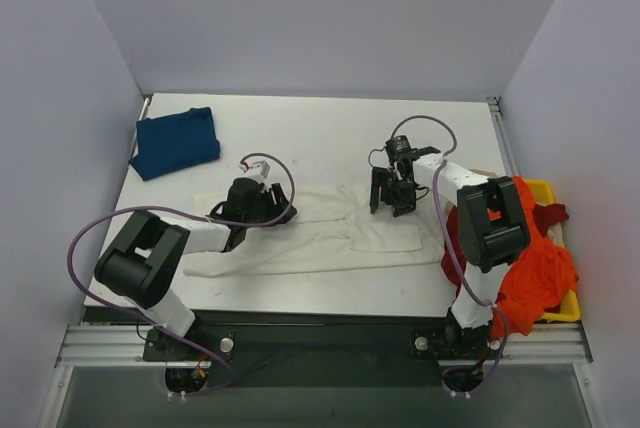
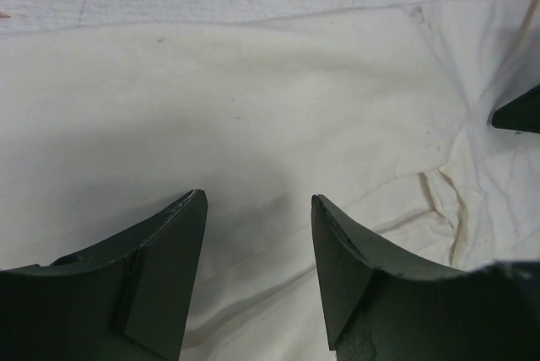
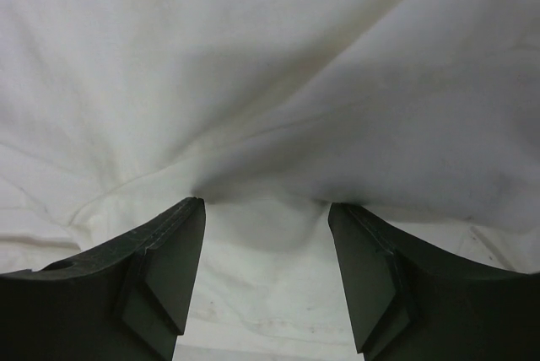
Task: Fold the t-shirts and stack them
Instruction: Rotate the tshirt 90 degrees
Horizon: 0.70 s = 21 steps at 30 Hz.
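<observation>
White tabletop (image 1: 330,138), grey walls on three sides. Your cream shirt (image 1: 330,238) lies stretched left-to-right across the middle, near the arm bases. It looks already narrowed into a long band, but that's my read, not certain. The blue shirt (image 1: 177,141) sits folded at the far-left corner, well apart. It's probably the stack base, parked out of the working zone. The orange shirt (image 1: 535,268) and dark red shirt (image 1: 550,216) are heaped in and over the yellow bin (image 1: 570,310) at the right edge, so treat those as the queue. The left gripper (image 1: 262,203) is low over the far edge of the cream shirt's left part, fingers (image 2: 160,277) apart, flat cloth below and nothing between them. The right gripper (image 1: 392,193) is at the same far edge, right end, fingers also apart, with a raised ridge of cloth just ahead of the tips. I can't tell if the pads touch it. Two grippers spaced along one long edge fits a two-handed pinch-and-fold. Judging by the layout, you're mid-fold on the cream shirt and stacking isn't done yet. Next, I'd expect both to close together. The risks are catching only the top layer or lifting unevenly and skewing the fold.
</observation>
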Motion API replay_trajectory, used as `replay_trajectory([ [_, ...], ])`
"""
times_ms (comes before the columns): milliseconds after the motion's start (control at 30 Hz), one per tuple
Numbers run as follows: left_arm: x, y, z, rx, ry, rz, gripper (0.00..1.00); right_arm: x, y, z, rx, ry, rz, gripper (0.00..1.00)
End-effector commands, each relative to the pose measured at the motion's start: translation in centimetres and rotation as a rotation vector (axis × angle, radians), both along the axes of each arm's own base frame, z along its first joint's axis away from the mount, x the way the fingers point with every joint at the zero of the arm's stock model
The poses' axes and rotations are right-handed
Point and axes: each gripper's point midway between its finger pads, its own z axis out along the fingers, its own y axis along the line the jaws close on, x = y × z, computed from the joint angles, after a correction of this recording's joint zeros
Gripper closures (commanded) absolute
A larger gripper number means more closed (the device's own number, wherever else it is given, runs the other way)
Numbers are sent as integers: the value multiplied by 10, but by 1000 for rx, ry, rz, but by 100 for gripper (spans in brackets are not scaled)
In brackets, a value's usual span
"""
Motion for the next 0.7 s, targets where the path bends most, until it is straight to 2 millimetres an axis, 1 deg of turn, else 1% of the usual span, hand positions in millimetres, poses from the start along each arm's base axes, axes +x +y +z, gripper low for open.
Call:
replay_trajectory([
  [0, 14, -4, 12, -52, -56, -5, 37, 18, -4, -8, 6, 18, -7, 39],
  [33, 14, -3, 12, -54, -56, -8, 37, 27, -5, -6, 1, 9, -11, 39],
  [67, 16, -3, 13, -54, -59, -5, 37, 27, -9, -16, -19, 44, -11, 39],
  [100, 17, -2, 13, -53, -60, -3, 37, 32, -12, -18, -26, 47, -18, 39],
  [133, 17, -1, 12, -49, -55, -2, 37, 45, -13, -13, -34, 27, -20, 39],
  [167, 18, 0, 13, -50, -57, 1, 37, 45, -16, -22, -49, 62, -22, 39],
  [233, 19, 2, 15, -53, -57, 5, 37, 56, -19, -23, -58, 63, -23, 39],
  [333, 21, 5, 19, -54, -62, 15, 37, 78, -17, -21, -55, 57, -19, 39],
  [367, 21, 5, 21, -55, -66, 15, 37, 78, -19, -28, -58, 84, -17, 39],
  [400, 21, 5, 25, -57, -76, 15, 37, 96, -15, -17, -49, 44, -15, 39],
  [433, 21, 6, 26, -53, -76, 18, 37, 101, -15, -16, -48, 39, -6, 39],
  [467, 21, 7, 30, -54, -84, 22, 37, 104, -15, -19, -51, 52, -1, 39],
  [500, 21, 9, 30, -48, -88, 27, 37, 117, -12, -9, -43, 20, 5, 39],
  [533, 20, 10, 29, -39, -84, 30, 37, 122, -10, -10, -42, 16, 16, 39],
  [567, 20, 12, 30, -32, -86, 33, 37, 125, -8, -6, -37, 9, 23, 39],
  [600, 21, 14, 30, -25, -90, 42, 37, 134, -5, 3, -23, -19, 28, 39],
  [633, 20, 17, 28, -16, -86, 45, 37, 136, -4, 7, -20, -27, 30, 39],
  [667, 20, 19, 30, -12, -90, 51, 37, 138, -2, 16, -13, -46, 37, 39],
])
